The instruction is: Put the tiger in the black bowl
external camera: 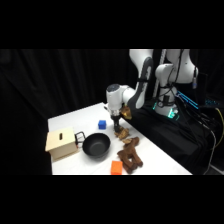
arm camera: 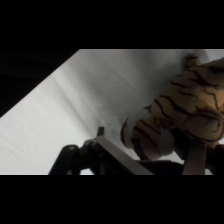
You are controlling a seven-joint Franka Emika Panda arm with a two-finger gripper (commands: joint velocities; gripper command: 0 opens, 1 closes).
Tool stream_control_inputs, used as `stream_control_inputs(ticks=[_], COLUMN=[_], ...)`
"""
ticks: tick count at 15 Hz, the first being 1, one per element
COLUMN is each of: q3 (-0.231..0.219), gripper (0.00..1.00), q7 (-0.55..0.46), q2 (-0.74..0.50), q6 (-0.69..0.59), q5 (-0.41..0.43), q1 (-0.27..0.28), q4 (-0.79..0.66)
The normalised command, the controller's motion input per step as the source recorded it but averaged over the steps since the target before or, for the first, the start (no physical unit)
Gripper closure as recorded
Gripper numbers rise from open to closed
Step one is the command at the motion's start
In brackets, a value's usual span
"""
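The tiger (external camera: 121, 132), a small tan striped toy, lies on the white table (external camera: 70, 120) just right of the black bowl (external camera: 96, 145). My gripper (external camera: 116, 125) has come down onto it from above. In the wrist view the tiger (arm camera: 185, 115) fills the right side, its lower part sitting between my fingers (arm camera: 120, 152). The gripper (arm camera: 160, 157) is open around the toy, and a strip of table shows between the left fingertip and the tiger's leg. The bowl is out of the wrist view.
A tan wooden box (external camera: 61, 141) with a black handle stands left of the bowl. A blue block (external camera: 102, 124) lies behind the bowl. A larger dark brown animal toy (external camera: 131, 156) and an orange block (external camera: 116, 167) lie near the front edge.
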Motion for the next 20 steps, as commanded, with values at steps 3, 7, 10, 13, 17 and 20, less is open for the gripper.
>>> stream_control_inputs(ticks=[3,7,10,13,17,20], q3=[-0.06,-0.071,-0.077,-0.178,-0.184,0.189], gripper=[0.37,0.71,0.92,0.92,0.93,0.93], q7=[0.11,0.07,0.03,0.05,0.12,0.09], q2=[0.02,-0.06,-0.2,-0.5,-0.81,-0.77], q6=[0.06,0.06,0.02,-0.1,-0.32,-0.49], q5=[-0.009,-0.016,-0.043,-0.192,-0.414,-0.318], q1=[0.132,0.093,0.09,0.134,0.048,-0.257], q4=[-0.08,-0.11,-0.18,-0.32,-0.34,-0.12])
